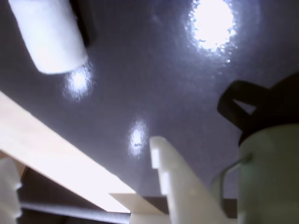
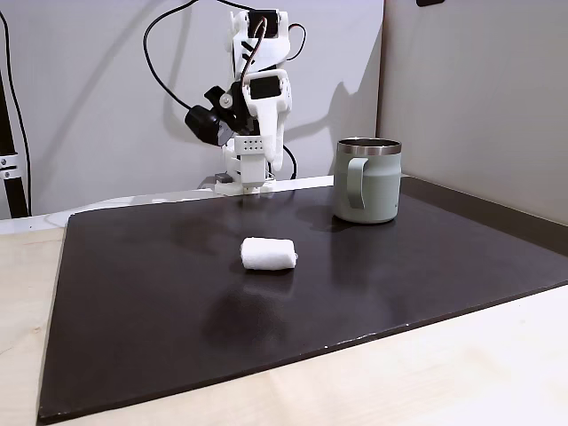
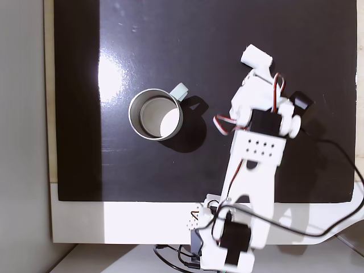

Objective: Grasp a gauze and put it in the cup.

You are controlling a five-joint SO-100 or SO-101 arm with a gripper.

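On the dark mat (image 2: pixel 160 293) that covers most of the surface, we see the gauze (image 2: pixel 268 254) lying on its side near the middle, its long axis running left to right in a fixed view — flat ends facing the mat's left and right edges. Right of it and farther back stands the cup (image 2: pixel 366 180), upright, handle toward the near side, well apart from the roll. We find open mat all around the gauze, with wide bare room toward the near edge and the left edge. Behind it the arm (image 2: pixel 253 106) is folded up high at the far edge. From above, the gauze (image 3: pixel 256 57) lies just past the arm's tip. The jaws (image 1: pixel 84 186) are a little over half open — they hold nothing.
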